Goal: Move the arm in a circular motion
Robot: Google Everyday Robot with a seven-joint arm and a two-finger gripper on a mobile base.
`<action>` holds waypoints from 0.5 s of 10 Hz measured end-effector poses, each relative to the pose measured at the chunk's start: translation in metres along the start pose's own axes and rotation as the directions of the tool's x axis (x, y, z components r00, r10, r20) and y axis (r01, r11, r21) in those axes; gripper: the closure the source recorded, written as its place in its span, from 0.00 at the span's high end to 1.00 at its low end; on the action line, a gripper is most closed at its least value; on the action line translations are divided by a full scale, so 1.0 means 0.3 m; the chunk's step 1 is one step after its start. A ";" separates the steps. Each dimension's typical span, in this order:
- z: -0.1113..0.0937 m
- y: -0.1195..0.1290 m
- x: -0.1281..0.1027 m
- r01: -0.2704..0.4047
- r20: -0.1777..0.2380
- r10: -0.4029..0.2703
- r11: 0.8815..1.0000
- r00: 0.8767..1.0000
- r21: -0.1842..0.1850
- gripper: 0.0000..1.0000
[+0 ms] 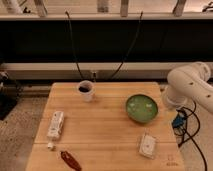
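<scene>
Item: the arm (192,84), large, glossy white, built of thick rounded tubular segments with bulbous joints. Location: just beyond the right edge of the desk (107,127), about level with its back part, with one rounded joint set close to that edge and the rest carried off to the right. Tool: the gripper is not seen in the view; it is judged to lie past the right edge of the desk, hidden by the arm's own segments or below the desk top, and whether it is spread or closed, or holding anything, cannot be told. Handling, as judged: the arm is taken to be heavy, rigid and hard-shelled, its smooth skin slippery to the touch; no give is expected anywhere but at the joints. No hold is called for, since the arm is the thing to be moved and the circle is to be driven from its own joints. Nearby goods: a green bowl (142,108) near the right edge, closest to the arm and most exposed to a wide sweep; a cup of dark liquid (86,90) towards the back left; a white packet (55,125) along the left edge; a second white packet (147,145) towards the front right corner; a reddish-brown item (71,160) at the front edge.
</scene>
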 end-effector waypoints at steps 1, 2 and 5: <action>0.000 0.000 0.000 0.000 0.000 0.000 1.000 1.000 0.000 0.80; 0.000 0.000 0.000 0.000 0.000 0.000 1.000 1.000 0.000 0.80; 0.001 -0.015 -0.012 -0.001 -0.012 0.001 1.000 1.000 0.006 0.80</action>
